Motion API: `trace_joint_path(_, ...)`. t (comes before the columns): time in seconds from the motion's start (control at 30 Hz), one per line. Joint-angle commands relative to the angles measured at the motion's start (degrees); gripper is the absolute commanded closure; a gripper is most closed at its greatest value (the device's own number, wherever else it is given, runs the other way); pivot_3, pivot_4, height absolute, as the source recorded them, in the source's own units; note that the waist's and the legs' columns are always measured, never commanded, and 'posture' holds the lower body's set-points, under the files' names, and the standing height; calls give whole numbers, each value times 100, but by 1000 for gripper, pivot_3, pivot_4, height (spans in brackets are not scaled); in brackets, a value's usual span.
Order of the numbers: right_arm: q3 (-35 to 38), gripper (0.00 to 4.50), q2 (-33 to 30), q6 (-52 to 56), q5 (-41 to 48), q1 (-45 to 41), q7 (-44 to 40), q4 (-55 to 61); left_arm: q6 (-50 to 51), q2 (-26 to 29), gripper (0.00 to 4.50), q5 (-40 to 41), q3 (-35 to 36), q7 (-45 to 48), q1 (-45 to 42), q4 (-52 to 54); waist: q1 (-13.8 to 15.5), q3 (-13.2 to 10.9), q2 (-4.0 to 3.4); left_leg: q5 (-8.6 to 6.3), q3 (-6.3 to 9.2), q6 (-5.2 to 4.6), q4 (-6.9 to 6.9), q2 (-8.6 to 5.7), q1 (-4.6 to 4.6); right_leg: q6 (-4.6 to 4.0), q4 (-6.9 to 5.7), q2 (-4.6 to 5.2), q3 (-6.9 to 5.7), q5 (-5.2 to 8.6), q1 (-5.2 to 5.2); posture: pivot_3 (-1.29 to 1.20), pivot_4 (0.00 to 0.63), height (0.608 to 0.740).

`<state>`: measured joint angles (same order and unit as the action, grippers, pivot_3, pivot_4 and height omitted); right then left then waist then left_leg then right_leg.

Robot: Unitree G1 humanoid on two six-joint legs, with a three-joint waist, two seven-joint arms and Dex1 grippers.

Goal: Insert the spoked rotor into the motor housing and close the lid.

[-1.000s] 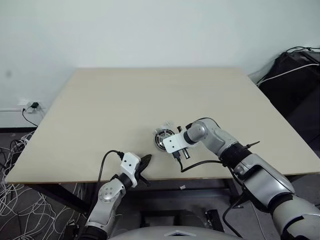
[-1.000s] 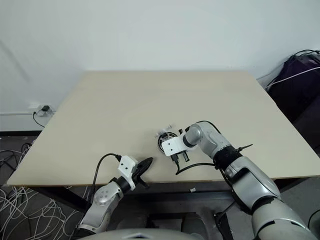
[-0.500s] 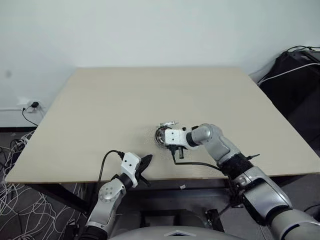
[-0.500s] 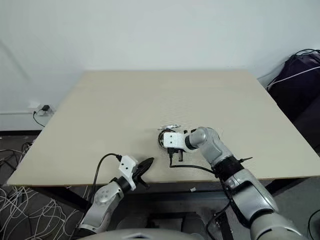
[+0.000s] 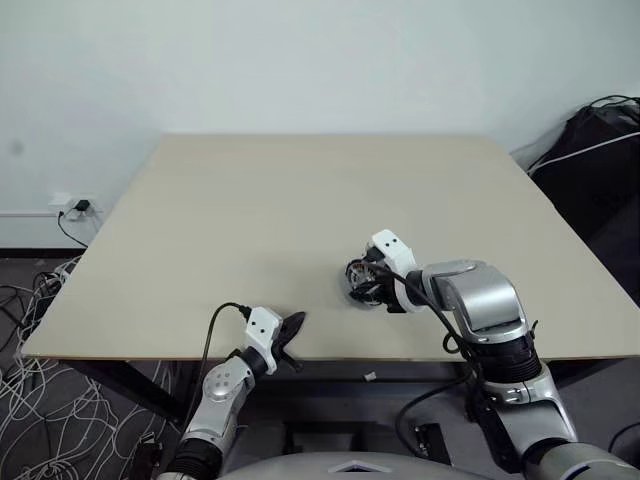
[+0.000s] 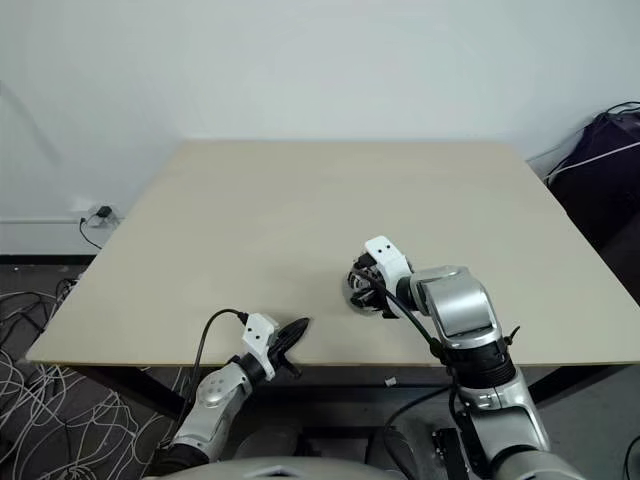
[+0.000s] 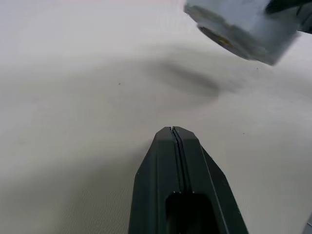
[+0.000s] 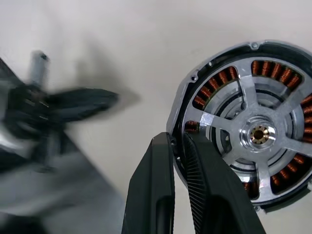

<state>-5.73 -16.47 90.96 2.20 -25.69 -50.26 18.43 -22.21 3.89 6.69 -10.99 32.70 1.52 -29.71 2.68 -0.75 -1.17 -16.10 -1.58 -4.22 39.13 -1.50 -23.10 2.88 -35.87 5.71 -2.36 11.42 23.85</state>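
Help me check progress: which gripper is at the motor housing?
The right gripper, fingers straddling the rim of the motor housing; the left gripper rests shut near the table edge.

The right gripper (image 8: pixel 177 141), fingers pinched on the housing (image 8: pixel 214 68) rim, holds it above the table (image 8: pixel 122 44), rotor (image 8: pixel 258 134) seated among copper windings (image 8: pixel 273 70).

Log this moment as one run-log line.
left claw: shut, empty, near table front edge | right claw: nearly shut at motor housing rim | spoked rotor: seated in housing
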Motion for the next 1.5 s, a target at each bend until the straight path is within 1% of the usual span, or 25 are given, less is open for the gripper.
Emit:
trace_joint_path(0.03, 436, 4400, 341, 154, 501, 47, 395, 245, -152, -84, 4500, -45, 27, 48, -98, -399, 1, 7, -10, 0, 0, 0, 1, 0, 0, 2, 0, -1, -1, -1, -1, 0, 0, 740)
trace_joint_path(0.23, 759, 4400, 753, 154, 1211, 97, 1331, 20, -423, -138, 4500, -96, 40, 72, -68, -686, -5, 10, -14, 3, 0, -4, 12, -4, 5, 13, -1, -7, -7, -7, -14, 0, 0, 740)
trace_joint_path(0.37, 1092, 4400, 1070, 154, 1183, -62, 2179, -405, -490, -153, 4500, -124, 22, 65, 3, -697, -16, 13, -18, 3, -1, -5, 12, -4, 11, 13, -1, -19, -7, -7, -19, 0, 0, 740)
trace_joint_path(0.47, 1217, 4400, 1270, 154, 1348, -34, 2626, -561, -554, -151, 4500, -154, 29, 54, 35, -764, -20, 15, -21, 5, -2, -8, 10, -6, 11, 12, 0, -28, -8, -6, -19, 0, 0, 740)
trace_joint_path(0.63, 1278, 4400, 1372, 154, 1651, -113, 3100, -710, -683, -130, 4500, -176, 78, 72, 45, -938, -36, 18, -24, 6, -3, -12, 8, -6, 12, 12, 2, -31, -7, -4, -19, 0, 0, 740)
trace_joint_path(0.73, 1177, 4400, 1445, 154, 1747, -156, 3215, -755, -793, -157, 4500, -227, 85, 60, 29, -1149, -48, 19, -26, 7, -2, -13, 8, -4, 16, 13, 0, -32, -7, -4, -22, 0, 0, 740)
trace_joint_path(0.8, 1178, 3694, 1544, 154, 1808, -180, 3275, -754, -874, -180, 4500, -260, 86, 51, 3, -1294, -47, 24, -33, 7, -2, -13, 8, -4, 18, 13, -1, -32, -9, -4, -24, 0, 0, 740)
trace_joint_path(0.83, 1188, 3539, 1600, 154, 1864, -197, 3292, -737, -909, -190, 4500, -272, 85, 49, -7, -1357, -51, 31, -39, 10, -3, -19, 8, -4, 18, 13, 0, -32, -9, -4, -25, 0, 0, 740)
trace_joint_path(0.9, 1280, 2920, 1748, 154, 1939, -247, 3363, -698, -971, -204, 4500, -288, 85, 46, -33, -1460, -52, 46, -57, 15, -3, -28, 8, -4, 24, 15, 0, -33, -8, -3, -29, 0, 0, 740)
trace_joint_path(1.0, 1359, 2031, 1891, 154, 2095, -312, 3390, -608, -1016, -205, 4500, -300, 90, 55, -72, -1546, -46, 62, -66, 11, -2, -21, 7, -3, 31, 41, -3, -33, -9, 13, -36, 0, 0, 740)
trace_joint_path(1.1, 1239, 2031, 1881, 154, 2390, -294, 3354, -332, -1010, -181, 4500, -311, 68, 70, -33, -1450, -44, 66, -65, 7, -3, -13, 7, -3, 32, 43, -2, -31, -10, 13, -38, 0, 0, 740)
trace_joint_path(1.2, 764, 2031, 1478, 153, 2630, -253, 3157, 98, -966, -159, 4500, -304, 52, 88, 26, -1299, -54, 68, -62, 6, -3, -13, 7, -3, 31, 44, 2, -20, -9, 14, -38, 0, 0, 740)
trace_joint_path(1.23, 384, 2031, 1097, -103, 2656, -201, 2970, 332, -939, -151, 4500, -302, 45, 94, 46, -1237, -54, 70, -60, 6, -3, -13, 4, -3, 31, 47, 4, -17, -9, 16, -38, 0, 0, 740)
trace_joint_path(1.27, -326, 2031, 371, -811, 2465, -124, 2567, 646, -911, -146, 4500, -302, 37, 97, 64, -1175, -47, 68, -58, 6, -2, -13, 3, -2, 30, 48, 6, -16, -9, 17, -38, 0, 0, 740)
trace_joint_path(1.3, -840, 2031, -165, -1364, 2326, -66, 2272, 853, -888, -142, 4500, -302, 32, 99, 78, -1129, -46, 67, -55, 4, -2, -17, 3, -4, 27, 51, 9, -16, -12, 19, -37, 0, 0, 740)
trace_joint_path(1.37, -2072, 2031, -1590, -3490, 1328, 122, 1390, 1059, -841, -138, 4500, -300, 29, 105, 93, -1054, -46, 64, -50, -5, -7, -31, 3, -10, 25, 72, 16, -13, -13, 34, -38, 0, 0, 740)
trace_joint_path(1.4, -2500, 2031, -2193, -4641, 821, 201, 908, 987, -818, -140, 4500, -299, 32, 105, 89, -1033, -53, 53, -31, -10, -9, -37, 2, -15, 25, 86, 18, -14, -14, 43, -40, 0, 0, 740)
trace_joint_path(1.43, -2755, 2031, -2617, -5497, 510, 274, 533, 870, -794, -144, 4500, -297, 38, 103, 79, -1022, -67, 51, -29, -15, -13, -43, 2, -20, 26, 99, 20, -12, -15, 52, -42, 0, 0, 740)
trace_joint_path(1.5, -2879, 2031, -2968, -6356, 269, 357, 168, 538, -752, -158, 4500, -293, 52, 101, 34, -1038, -96, 47, -24, -17, -15, -51, -2, -24, 29, 107, 24, -11, -12, 57, -44, 0, 0, 740)
